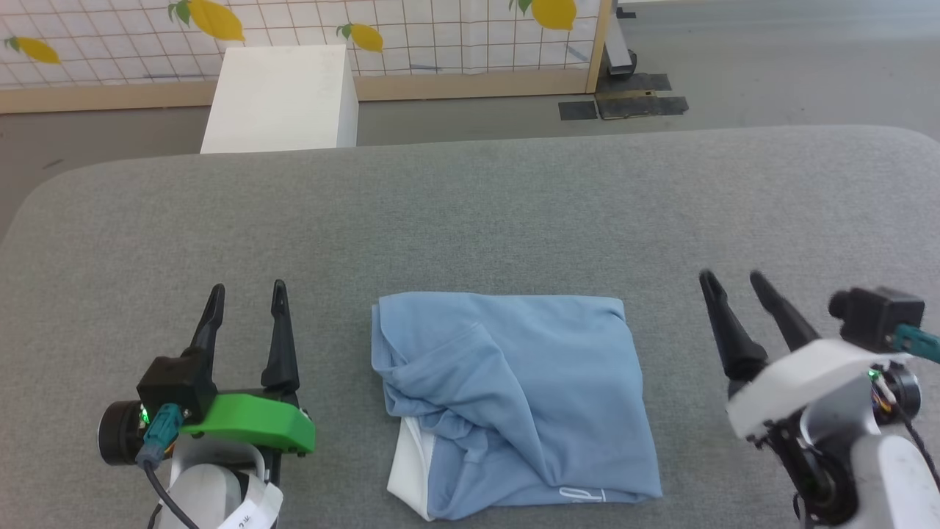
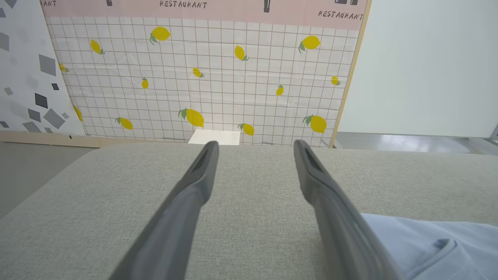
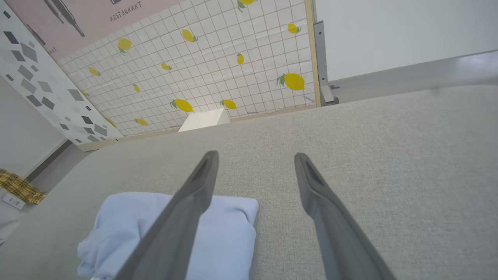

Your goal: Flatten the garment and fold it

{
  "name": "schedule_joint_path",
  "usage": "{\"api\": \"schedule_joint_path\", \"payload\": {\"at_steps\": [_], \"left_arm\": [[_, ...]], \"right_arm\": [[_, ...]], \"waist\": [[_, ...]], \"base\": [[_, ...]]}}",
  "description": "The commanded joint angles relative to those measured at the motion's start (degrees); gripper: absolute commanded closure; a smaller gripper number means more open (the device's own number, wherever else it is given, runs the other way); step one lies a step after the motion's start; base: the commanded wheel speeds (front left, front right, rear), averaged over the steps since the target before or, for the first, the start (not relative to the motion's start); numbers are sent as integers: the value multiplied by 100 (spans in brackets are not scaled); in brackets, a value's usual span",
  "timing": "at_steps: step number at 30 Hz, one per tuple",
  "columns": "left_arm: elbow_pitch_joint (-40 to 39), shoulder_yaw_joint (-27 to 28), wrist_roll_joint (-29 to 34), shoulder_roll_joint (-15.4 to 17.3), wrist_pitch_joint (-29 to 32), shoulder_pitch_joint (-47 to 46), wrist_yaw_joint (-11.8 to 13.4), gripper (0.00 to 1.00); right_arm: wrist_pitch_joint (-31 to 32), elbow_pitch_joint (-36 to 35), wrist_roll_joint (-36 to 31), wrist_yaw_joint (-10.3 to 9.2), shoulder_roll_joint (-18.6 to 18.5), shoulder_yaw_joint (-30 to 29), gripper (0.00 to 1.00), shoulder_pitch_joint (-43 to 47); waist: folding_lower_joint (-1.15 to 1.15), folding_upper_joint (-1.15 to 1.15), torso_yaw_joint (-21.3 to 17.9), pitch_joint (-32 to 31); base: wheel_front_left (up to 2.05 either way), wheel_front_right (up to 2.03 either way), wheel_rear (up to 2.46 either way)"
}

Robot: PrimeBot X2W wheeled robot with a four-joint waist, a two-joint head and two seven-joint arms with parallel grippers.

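lying folded in a lumpy square, the garment [image 1: 514,397] sits on the grey table [image 1: 470,206], near its six o'clock edge in the head view. white cloth peeks out at its seven o'clock corner. a small white logo [image 1: 584,494] at five o'clock is too curly to read. the left gripper [image 1: 247,286] waits at nine o'clock and the right gripper [image 1: 731,276] is moving at three o'clock. both are spread wide and empty, though the folding doesn't look done. a white box [image 1: 283,95] stands at eleven o'clock. the lemon wall [image 2: 218,77] says "restaurant".
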Motion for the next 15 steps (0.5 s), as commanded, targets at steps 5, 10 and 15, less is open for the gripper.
{"api": "schedule_joint_path", "payload": {"at_steps": [5, 10, 15], "left_arm": [[7, -4, -23, -15, -22, 67, -42, 0], [20, -17, 1, -15, -22, 14, -63, 0], [30, -49, -1, -15, -22, -27, -66, 0]], "right_arm": [[1229, 791, 1587, -9, 6, -563, 0, 252], [2097, 1447, 2827, -9, 6, -546, 0, 162], [2652, 1908, 3573, -9, 7, -299, 0, 34]], "waist": [[0, 0, 77, 60], [0, 0, 198, 142], [0, 0, 320, 211]], "base": [[0, 0, 0], [0, 0, 0], [0, 0, 0]]}}
